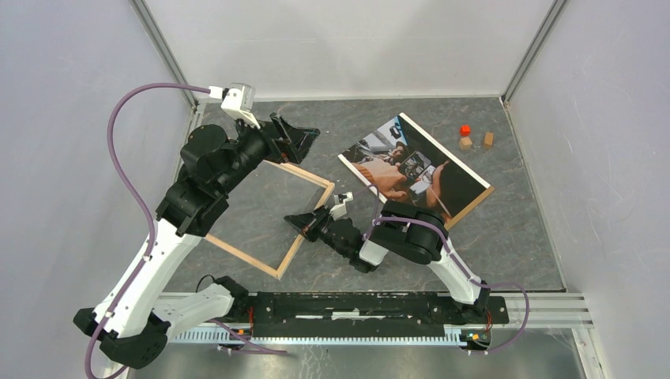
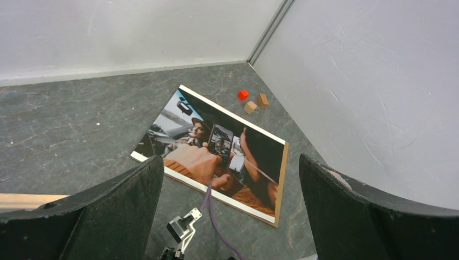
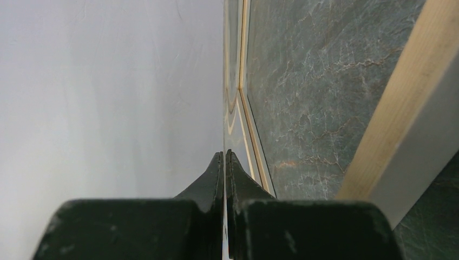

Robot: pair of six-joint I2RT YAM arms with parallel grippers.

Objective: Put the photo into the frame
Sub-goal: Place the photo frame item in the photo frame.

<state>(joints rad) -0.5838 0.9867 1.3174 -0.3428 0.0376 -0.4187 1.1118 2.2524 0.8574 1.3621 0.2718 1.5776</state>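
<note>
Paper-thin, likely floppy white-bordered photo print [image 1: 411, 166] flat near far right corner of grey table [image 1: 521, 229], probably best pinched at a corner; left gripper [image 1: 299, 140] gaping, right gripper [image 1: 300, 221] clamped on thin clear sheet [image 3: 224, 81].

The frame [image 1: 241, 257] lies left of the photo [image 1: 411, 166], the blocks [image 1: 466, 143] farthest right.

Overhead camera looks down on the whole table [image 1: 513, 237], left wrist faces the far-right corner, sharing the photo [image 2: 216, 154], right wrist tight, edge-on along a clear pane [image 3: 231, 65].
</note>
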